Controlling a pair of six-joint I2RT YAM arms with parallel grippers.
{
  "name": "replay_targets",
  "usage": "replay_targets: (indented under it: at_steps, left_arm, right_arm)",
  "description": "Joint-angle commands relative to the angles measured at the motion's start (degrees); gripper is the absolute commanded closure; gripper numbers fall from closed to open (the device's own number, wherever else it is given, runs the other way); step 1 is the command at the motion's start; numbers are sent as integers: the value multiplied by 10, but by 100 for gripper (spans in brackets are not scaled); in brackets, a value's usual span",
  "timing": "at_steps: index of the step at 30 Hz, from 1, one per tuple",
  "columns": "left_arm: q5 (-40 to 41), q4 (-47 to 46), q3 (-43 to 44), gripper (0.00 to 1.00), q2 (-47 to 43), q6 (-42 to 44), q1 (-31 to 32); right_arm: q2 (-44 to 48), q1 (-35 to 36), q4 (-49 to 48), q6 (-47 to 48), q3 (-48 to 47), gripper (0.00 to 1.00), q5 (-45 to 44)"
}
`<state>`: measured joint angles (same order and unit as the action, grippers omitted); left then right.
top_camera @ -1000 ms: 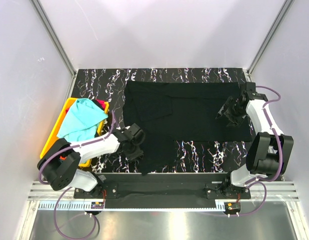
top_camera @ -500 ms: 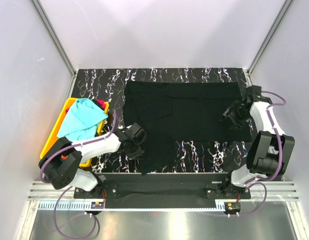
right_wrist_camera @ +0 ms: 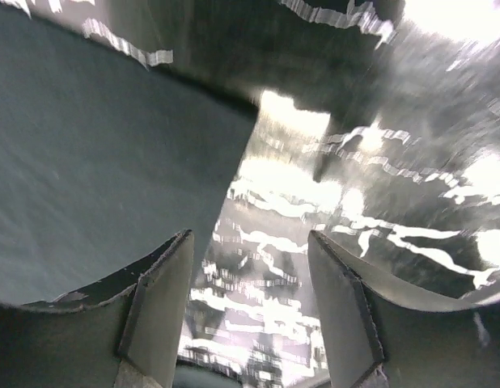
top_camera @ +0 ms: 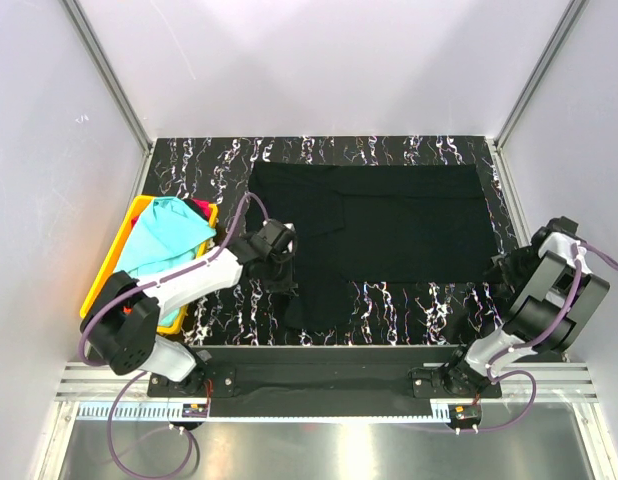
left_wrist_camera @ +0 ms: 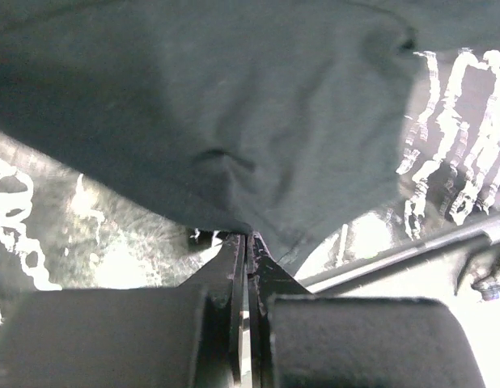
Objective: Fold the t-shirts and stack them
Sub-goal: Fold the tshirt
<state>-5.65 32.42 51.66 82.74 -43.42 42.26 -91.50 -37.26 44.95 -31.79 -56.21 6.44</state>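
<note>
My left gripper (left_wrist_camera: 247, 239) is clamped on the black t-shirt (left_wrist_camera: 234, 105) hem just ahead, hauled forward since before. My right gripper (right_wrist_camera: 250, 250) (jaws wide) has come down to the shirt's lower right corner.

A large black t-shirt (top_camera: 389, 225) lies spread flat on the black marbled table (top_camera: 409, 300), its lower left part hanging down in a narrower flap toward the near edge. The left gripper (top_camera: 280, 262) sits at this shirt's left border. The right gripper (top_camera: 501, 270) is just beside the shirt's lower right corner, with its arm folded back. At the left, a yellow bin (top_camera: 107, 265) holds a turquoise t-shirt (top_camera: 161, 240) and an orange-red t-shirt (top_camera: 202, 210).
</note>
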Motion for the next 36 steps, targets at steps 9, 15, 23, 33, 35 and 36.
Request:
replay_targets:
  at_steps: [9, 15, 23, 33, 35, 36]
  left_arm:
    - [-150, -68, -4, 100, -13, 91, -68]
    - [-162, -74, -18, 100, -32, 87, -74]
    - [-159, -77, -30, 100, -49, 78, -75]
    - [-137, -65, -72, 100, -84, 64, -79]
    - [-131, -66, -72, 100, -91, 60, -79]
    - [-130, -67, -72, 100, -93, 61, -79]
  right_arm:
    - [40, -3, -144, -43, 55, 32, -71]
    - [5, -2, -173, -61, 41, 33, -51]
    - [-42, -3, -189, -63, 36, 37, -46]
    - [-53, -3, -189, -64, 33, 44, -48]
    - [-55, -2, -189, -64, 36, 48, -50]
    - [-54, -2, -188, -64, 36, 53, -50]
